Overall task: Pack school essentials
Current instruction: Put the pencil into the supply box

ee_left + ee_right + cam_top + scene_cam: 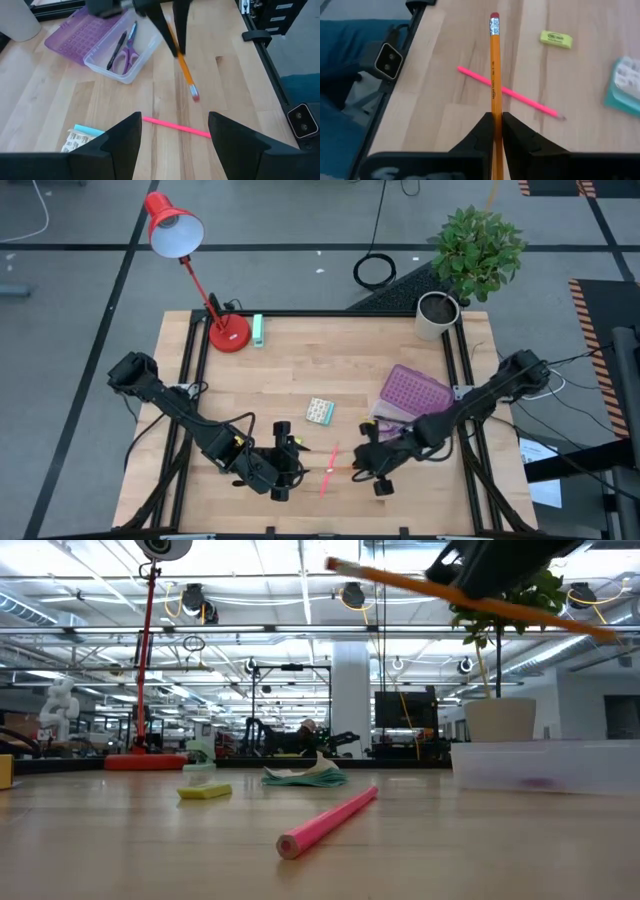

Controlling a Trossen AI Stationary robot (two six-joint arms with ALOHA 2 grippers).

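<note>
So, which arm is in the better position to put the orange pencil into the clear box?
The right. Its gripper is shut on the orange pencil, lifted off the table, near the clear box. The left gripper is open and empty over the pink pencil.

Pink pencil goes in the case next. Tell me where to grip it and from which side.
Grip the pink pencil at mid-shaft, coming straight down, fingers across its length. It lies flat on the table with bare wood on both sides; the open left end effector is beside it.
</note>
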